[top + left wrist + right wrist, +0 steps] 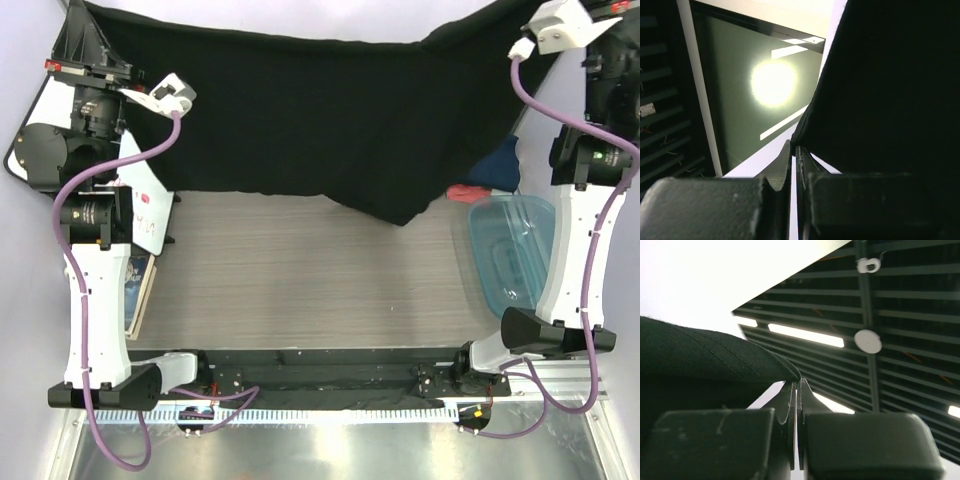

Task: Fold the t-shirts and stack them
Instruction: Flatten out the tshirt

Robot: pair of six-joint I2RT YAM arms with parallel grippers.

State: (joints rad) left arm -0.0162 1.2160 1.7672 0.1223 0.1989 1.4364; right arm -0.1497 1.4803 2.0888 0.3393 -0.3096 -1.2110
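A black t-shirt [320, 120] hangs spread between my two raised arms across the far side of the table, its lower edge sagging to the wood at centre right. No print shows on it. My left gripper [795, 150] is shut on a corner of the shirt [890, 90]; in the top view it is at the upper left [78, 22]. My right gripper [799, 384] is shut on another edge of the shirt [705, 355], at the upper right of the top view [585, 12]. Navy cloth [500, 165] and coral-red cloth [465, 192] peek out beside the right arm.
A translucent blue plastic tub [515, 250] stands at the right edge of the table beside the right arm. A book and papers [140, 285] lie at the left edge by the left arm. Bare wood table [300, 270] lies in front of the hanging shirt.
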